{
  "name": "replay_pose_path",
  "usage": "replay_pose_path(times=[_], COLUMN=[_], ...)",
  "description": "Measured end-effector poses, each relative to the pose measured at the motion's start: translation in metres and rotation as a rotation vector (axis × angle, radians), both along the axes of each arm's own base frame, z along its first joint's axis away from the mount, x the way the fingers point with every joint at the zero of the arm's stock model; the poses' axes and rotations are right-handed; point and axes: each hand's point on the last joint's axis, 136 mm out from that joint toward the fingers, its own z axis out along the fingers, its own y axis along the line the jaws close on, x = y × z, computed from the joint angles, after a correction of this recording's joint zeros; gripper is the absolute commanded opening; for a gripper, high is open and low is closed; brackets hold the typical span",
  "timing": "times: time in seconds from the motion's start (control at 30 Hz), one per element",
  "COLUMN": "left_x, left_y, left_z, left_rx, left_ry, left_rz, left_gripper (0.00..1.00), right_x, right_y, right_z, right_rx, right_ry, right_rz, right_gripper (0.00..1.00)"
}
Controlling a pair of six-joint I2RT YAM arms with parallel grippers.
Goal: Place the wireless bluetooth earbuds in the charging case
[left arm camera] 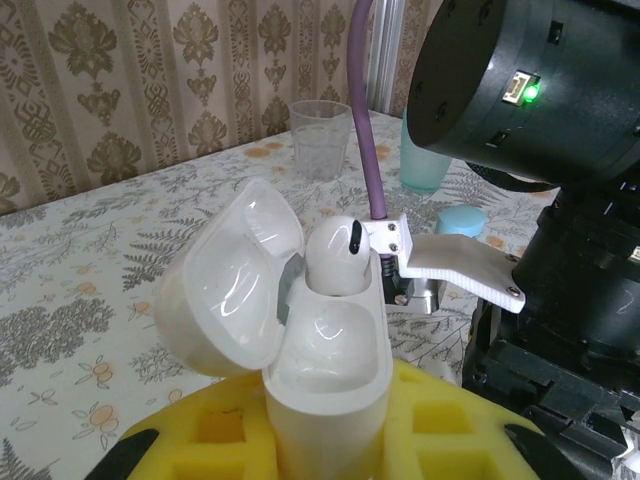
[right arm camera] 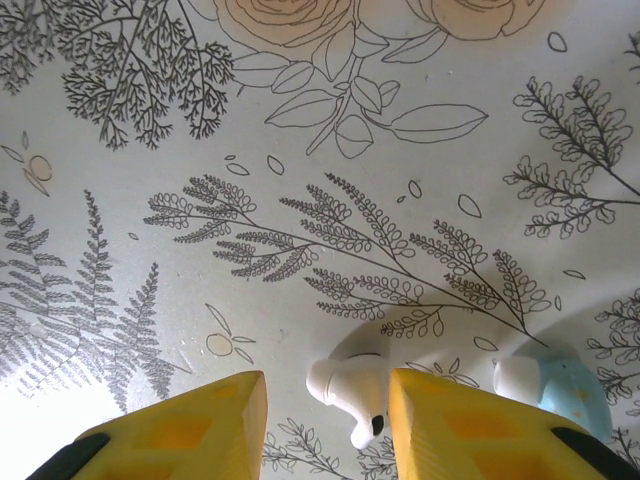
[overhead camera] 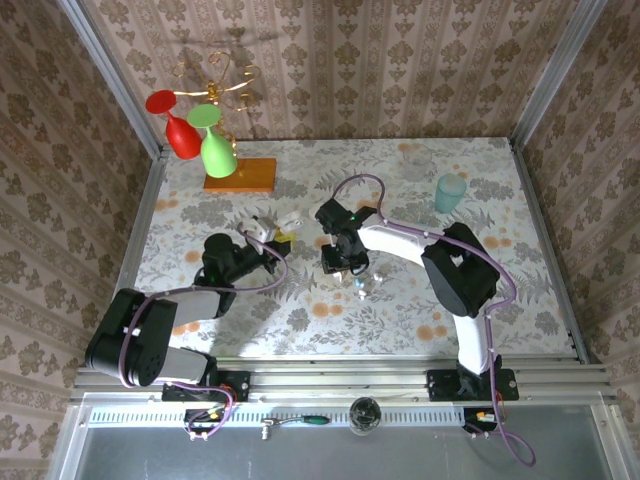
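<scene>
One seated earbud (left arm camera: 335, 255): white, stem down in the charging case (left arm camera: 325, 370), rounded head standing above the rim.
left gripper (left arm camera: 320, 445): clamped on the charging case, my yellow pads (left arm camera: 160, 445) on either side of its base.
charging case: white and glossy, upright between my left fingers; lid (left arm camera: 235, 285) swung open to one side of the body.
right gripper (right arm camera: 328, 390): jaws apart, pointing down at the table (right arm camera: 300, 150), gripping nothing.
loose earbud (right arm camera: 345, 392): white, lying on the table in the gap between my right fingers; close against one finger, clear space to the other.
pale-blue item (right arm camera: 570, 390): rounded, on the table just outside one of my right fingers, with a small white piece (right arm camera: 515, 375) against it; cannot tell what either is.
right arm (left arm camera: 520, 90): black wrist housing, green light lit, close ahead of my left gripper and beside the case.
clear cup (left arm camera: 320, 135): on the table well beyond the left gripper.
teal cup (left arm camera: 425, 165): near the clear cup, partly behind the right arm.
</scene>
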Motion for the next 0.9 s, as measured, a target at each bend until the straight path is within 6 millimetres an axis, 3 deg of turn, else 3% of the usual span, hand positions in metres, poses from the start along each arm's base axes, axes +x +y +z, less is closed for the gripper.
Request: replay_pose_path(times=[0.2,0.67,0.9], left_x=[-0.001,-0.001,-0.002], left_y=[0.002,0.002,0.002], left_z=[0.0,-0.001,-0.001], left_rx=[0.0,0.0,-0.002], left_ry=[0.0,0.001,0.003], left_rz=[0.005,0.004,-0.001], left_gripper=[0.0,0.0,0.0], right_x=[-0.006,-0.003,-0.001], right_y=[-0.005,-0.005,-0.017], right_z=[-0.011,-0.015,0.001], right_rx=[-0.039,-0.044,0.017], right_ry=[0.041,0.036,-0.06], right_rz=[0.014,0.02,-0.007], right_gripper=[0.38,0.3,0.29])
